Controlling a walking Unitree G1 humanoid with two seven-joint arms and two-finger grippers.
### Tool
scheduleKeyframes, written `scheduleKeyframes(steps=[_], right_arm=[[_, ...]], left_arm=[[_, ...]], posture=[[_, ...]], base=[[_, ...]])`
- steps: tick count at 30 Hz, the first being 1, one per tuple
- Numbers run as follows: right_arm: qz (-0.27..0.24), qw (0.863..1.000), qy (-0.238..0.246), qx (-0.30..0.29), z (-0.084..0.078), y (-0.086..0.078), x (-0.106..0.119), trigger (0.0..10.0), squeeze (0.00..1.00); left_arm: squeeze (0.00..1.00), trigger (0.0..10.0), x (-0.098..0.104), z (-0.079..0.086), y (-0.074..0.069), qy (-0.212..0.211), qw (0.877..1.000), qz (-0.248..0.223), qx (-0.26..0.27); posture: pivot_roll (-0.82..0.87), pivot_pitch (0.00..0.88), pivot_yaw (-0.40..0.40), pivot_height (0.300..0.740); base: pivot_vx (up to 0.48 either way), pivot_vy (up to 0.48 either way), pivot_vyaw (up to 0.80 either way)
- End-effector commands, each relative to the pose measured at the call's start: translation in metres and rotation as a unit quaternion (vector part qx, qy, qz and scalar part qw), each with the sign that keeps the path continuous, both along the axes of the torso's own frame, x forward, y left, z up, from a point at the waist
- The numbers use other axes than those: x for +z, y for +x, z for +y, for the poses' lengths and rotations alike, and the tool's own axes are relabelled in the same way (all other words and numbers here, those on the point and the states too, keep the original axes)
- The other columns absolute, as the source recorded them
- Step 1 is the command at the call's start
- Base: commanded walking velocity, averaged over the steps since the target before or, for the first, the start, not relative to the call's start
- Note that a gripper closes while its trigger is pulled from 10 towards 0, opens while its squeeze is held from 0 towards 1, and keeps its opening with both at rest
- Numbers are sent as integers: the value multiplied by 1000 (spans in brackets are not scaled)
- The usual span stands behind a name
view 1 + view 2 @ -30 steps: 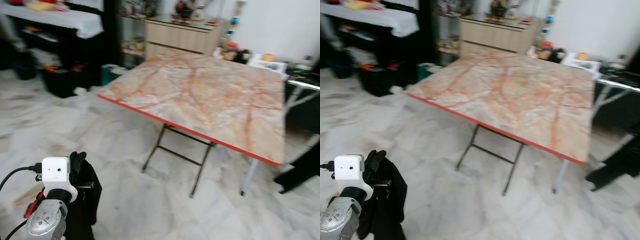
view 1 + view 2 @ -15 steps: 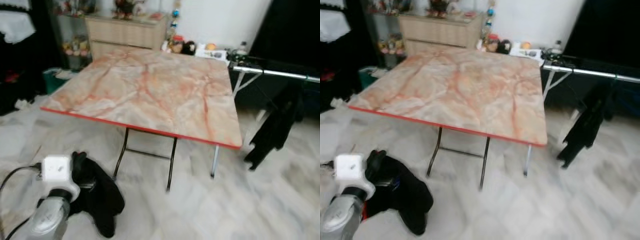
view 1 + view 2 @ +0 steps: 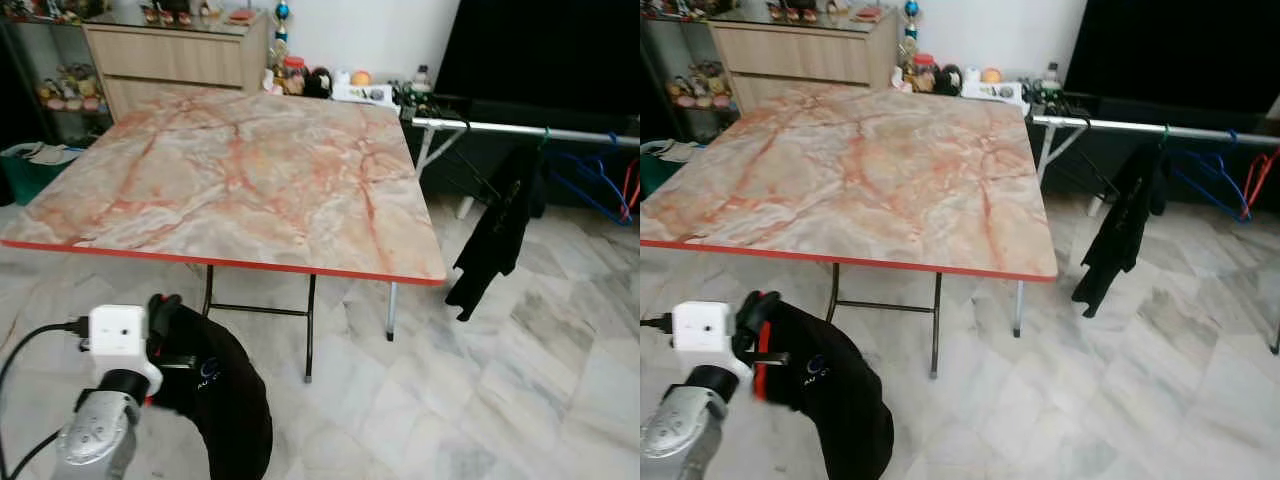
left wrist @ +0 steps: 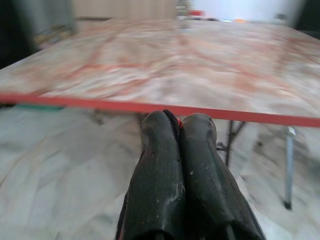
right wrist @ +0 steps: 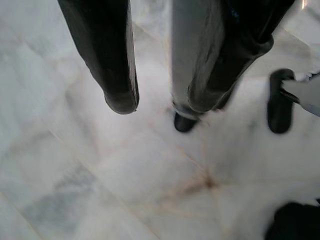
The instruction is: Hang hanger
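Hanger [image 3: 762, 362] (red, draped black) pinched in left gripper [image 4: 178, 125].

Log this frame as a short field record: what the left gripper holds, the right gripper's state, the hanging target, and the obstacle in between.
left gripper: shut on a red hanger carrying a black garment, low at the robot's left
right gripper: open, pointing at the marble floor
target: clothes rail ahead to the right, with a black garment and blue hangers on it
obstacle: marble-top folding table directly ahead
task status: hanger not yet hung
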State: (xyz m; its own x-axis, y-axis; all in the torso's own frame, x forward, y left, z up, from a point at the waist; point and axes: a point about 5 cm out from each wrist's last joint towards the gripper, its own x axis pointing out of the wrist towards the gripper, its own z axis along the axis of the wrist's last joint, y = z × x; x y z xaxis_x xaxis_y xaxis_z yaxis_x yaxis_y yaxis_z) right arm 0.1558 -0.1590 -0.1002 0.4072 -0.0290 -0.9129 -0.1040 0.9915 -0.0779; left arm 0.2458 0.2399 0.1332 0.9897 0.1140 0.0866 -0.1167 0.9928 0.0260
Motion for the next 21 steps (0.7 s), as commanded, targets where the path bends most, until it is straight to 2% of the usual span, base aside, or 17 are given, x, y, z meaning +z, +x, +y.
scheduleKeyframes(steps=[1, 4, 9, 12, 15, 21], right_arm=[[-1, 1000, -1, -13, -8, -3, -1, 10000, 0], [-2, 1000, -6, -16, -15, -5, -1, 10000, 0], [-4, 1000, -7, -18, -17, -6, -1, 10000, 0], [-7, 1000, -7, -19, -18, -6, -1, 10000, 0], [-9, 1000, -8, -23, -18, -7, -1, 10000, 0], [-11, 1000, -8, -23, -17, -7, -1, 10000, 0]], left_arm=[[0, 10000, 19, 5, -3, -24, 999, -36, 14], [0, 10000, 28, 19, -9, -29, 998, -45, 29], [0, 10000, 29, 25, -13, -9, 999, -37, 24], [0, 10000, 28, 24, -11, 8, 1000, -24, 11], [0, 10000, 27, 17, -8, 1, 1000, -23, -6], [0, 10000, 30, 15, -5, 3, 1000, -25, -13]], posture=[[248, 6, -22, 740], [255, 4, -20, 740], [259, 0, -20, 740], [257, 0, -19, 740], [253, 0, -19, 740], [251, 0, -15, 740]], base=[[0, 0, 0], [0, 0, 0], [0, 0, 0], [0, 0, 0], [0, 0, 0], [312, 0, 0]])
